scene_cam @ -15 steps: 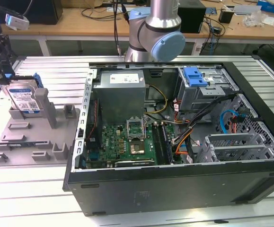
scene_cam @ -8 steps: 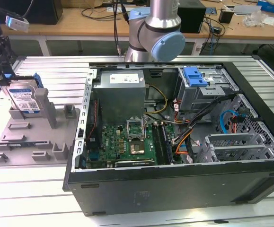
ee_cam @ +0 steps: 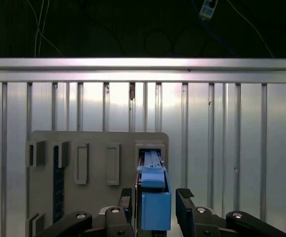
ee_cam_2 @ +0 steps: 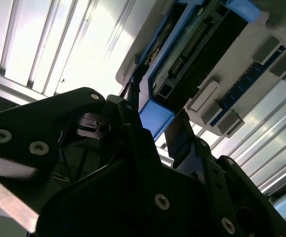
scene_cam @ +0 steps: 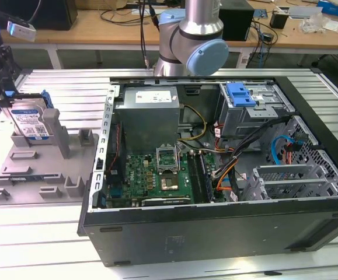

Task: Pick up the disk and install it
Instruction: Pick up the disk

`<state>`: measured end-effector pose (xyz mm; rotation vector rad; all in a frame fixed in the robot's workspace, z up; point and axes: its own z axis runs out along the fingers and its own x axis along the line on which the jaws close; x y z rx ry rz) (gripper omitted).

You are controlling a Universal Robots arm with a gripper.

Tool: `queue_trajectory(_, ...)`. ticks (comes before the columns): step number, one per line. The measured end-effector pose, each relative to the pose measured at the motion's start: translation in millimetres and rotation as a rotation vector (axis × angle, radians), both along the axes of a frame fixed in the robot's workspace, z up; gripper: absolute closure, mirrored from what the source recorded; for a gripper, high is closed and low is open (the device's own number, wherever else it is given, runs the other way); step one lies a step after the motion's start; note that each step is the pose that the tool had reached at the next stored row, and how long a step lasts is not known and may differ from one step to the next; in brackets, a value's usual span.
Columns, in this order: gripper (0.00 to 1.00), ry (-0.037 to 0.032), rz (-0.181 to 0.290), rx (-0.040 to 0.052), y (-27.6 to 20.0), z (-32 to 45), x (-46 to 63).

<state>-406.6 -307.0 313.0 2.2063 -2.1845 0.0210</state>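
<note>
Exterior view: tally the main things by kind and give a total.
Disk: 1
Fixture tray: 1
Computer case: 1
Robot arm: 1
Total: 4

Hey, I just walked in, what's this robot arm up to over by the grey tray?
The arm's gripper is down over the disk, which stands on edge in the grey fixture tray at the exterior view's left. Its open fingers straddle the disk's blue bracket with a gap on one side, so the disk is not gripped yet. It has not been lifted, and the open computer case sits beside the tray.
</note>
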Motion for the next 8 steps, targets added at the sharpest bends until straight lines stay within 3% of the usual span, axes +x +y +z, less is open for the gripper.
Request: queue_trajectory(8, 0.52, -0.0001, 0.0, 0.0001, -1.6, -1.9, 1.2)
